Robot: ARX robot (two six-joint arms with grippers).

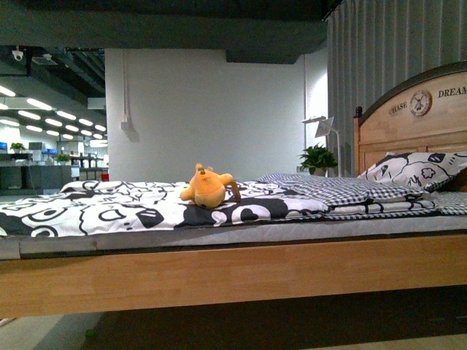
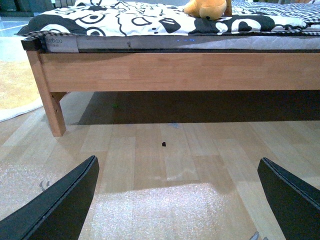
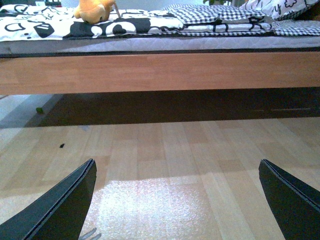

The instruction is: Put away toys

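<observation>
The plush animal [image 1: 209,187] lies on top of the bed [image 1: 219,273], about midway along it and well short of the headboard [image 1: 408,117]. Nothing touches it.

The bed's long wooden side rail faces the robot. Over the mattress lies a black-and-white cartoon-print duvet [image 1: 109,208]. Toward the headboard end there is a checked blanket [image 1: 343,191], then a pillow [image 1: 416,169] in the same cartoon print.

Both arms hang low beside the bed, over the wooden floor [image 2: 165,165]. The left gripper [image 2: 177,159] and the right gripper [image 3: 176,161] each have their fingers spread wide, with nothing between them.

The toy looks light, soft and squashy. It is not fragile, and its fuzzy cloth should not slip. A pinch across the rounded body seems safest – an ear or limb would likely let it flop.

The headboard reads "CHASE" and "DREAM", with a round clock-like emblem between the words. A white tag [image 2: 62,42] at the bed's foot corner carries lettering too small to read.
</observation>
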